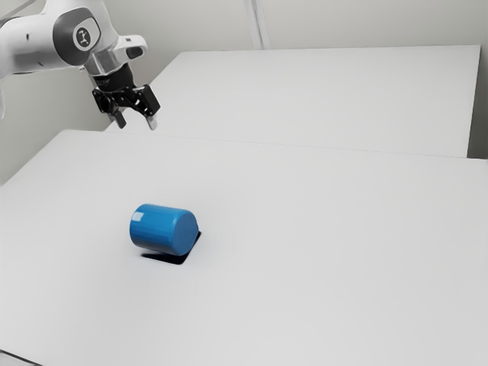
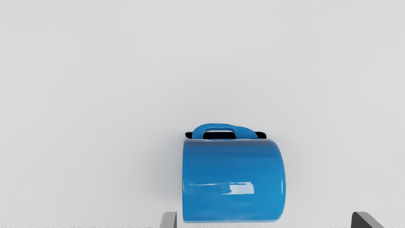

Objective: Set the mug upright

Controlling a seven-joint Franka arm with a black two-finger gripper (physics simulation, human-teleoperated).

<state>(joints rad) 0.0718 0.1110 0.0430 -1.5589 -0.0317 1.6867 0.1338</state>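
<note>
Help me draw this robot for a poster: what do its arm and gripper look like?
The arm is smooth and white, with rounded, tube-like segments. A dark grey rounded section near the wrist carries a round, light-rimmed emblem. The gripper has an angular black body and two narrow fingers with light grey, blocky tips and darker side faces.

the mug (image 1: 158, 230) is a glossy, solid-blue cylinder with one looped handle (image 2: 246, 131) projecting from the side of its body. state: not upright; it lies on its side on the table (image 1: 320, 259). the closed base (image 1: 185, 232) faces the exterior view's right. position: inboard of the table's left and far edges, exterior view, nearest their shared corner.
</note>
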